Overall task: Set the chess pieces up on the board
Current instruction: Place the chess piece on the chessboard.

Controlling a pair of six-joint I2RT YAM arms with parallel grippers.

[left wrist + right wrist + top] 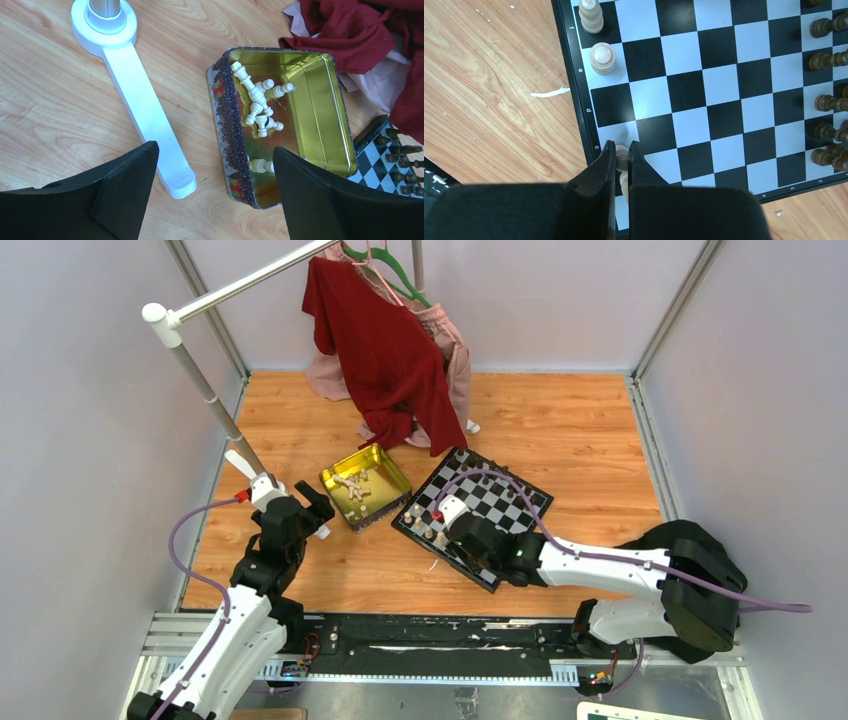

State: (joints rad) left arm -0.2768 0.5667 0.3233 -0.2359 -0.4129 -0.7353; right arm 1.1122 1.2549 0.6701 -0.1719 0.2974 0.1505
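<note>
The checkered board (505, 502) lies right of centre; its near-left edge fills the right wrist view (724, 100). My right gripper (622, 148) is shut on a cream chess piece (622, 156) over the board's edge column near the letter c. Two cream pieces (602, 57) stand further up that column. Dark pieces (826, 102) line the far side. My left gripper (215, 170) is open and empty, hovering at the near-left corner of the gold tin (320, 95), which holds several cream pieces (257, 102).
A white rack foot (145, 105) lies on the wood left of the tin, under the rack pole (205, 390). Red and pink clothes (385, 350) hang at the back, reaching the floor beside the tin and board. Grey walls close both sides.
</note>
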